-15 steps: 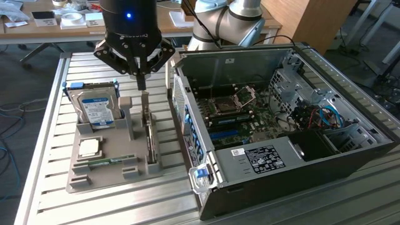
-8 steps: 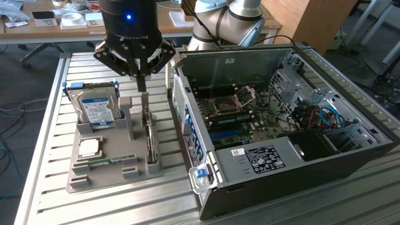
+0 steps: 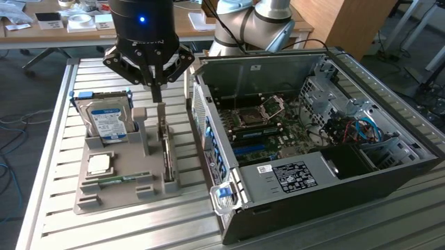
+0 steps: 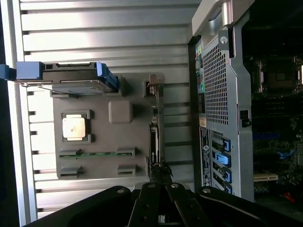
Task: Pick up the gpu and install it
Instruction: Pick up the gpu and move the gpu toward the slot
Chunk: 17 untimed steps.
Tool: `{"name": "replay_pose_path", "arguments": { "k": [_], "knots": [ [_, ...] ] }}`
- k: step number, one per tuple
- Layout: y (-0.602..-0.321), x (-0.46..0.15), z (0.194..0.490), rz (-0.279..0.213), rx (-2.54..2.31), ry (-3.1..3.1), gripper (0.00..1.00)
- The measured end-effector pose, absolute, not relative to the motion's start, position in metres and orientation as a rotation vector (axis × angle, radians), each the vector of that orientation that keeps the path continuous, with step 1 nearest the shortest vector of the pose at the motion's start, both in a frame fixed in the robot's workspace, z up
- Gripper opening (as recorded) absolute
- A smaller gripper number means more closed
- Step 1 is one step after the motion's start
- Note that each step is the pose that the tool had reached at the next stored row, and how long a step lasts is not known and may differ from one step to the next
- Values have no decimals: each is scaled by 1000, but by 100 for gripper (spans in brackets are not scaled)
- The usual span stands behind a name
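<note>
Hovering above the gpu [image 3: 168, 156], the gripper [image 3: 156, 98] has jaws together; the hard drive [image 3: 108, 122] turns its unreadable label toward the exterior view.

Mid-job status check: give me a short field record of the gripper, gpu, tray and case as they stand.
gripper: shut, pointing down, close above one end of the gpu
gpu: standing on edge in its slot of the tray, not installed
contact: cannot tell
also in tray: hard drive, processor, memory stick
computer case: open, at the exterior view's right of the tray, motherboard exposed
</note>
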<state>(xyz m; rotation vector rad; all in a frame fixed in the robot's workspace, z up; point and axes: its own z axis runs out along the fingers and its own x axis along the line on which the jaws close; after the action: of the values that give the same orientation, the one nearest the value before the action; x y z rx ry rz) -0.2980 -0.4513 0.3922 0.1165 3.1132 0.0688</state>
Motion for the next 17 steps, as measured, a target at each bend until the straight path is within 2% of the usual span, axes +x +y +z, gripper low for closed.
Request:
{"name": "replay_pose_path", "arguments": {
  "k": [10,11,12,14,17],
  "knots": [
    [-451,-298,392,69,117,3113,11],
    [-451,-298,392,69,116,3113,17],
    [-451,-298,392,69,117,3113,17],
    [-451,-298,392,69,117,3113,29],
    [-451,-298,392,69,117,3113,35]
  ]
}}
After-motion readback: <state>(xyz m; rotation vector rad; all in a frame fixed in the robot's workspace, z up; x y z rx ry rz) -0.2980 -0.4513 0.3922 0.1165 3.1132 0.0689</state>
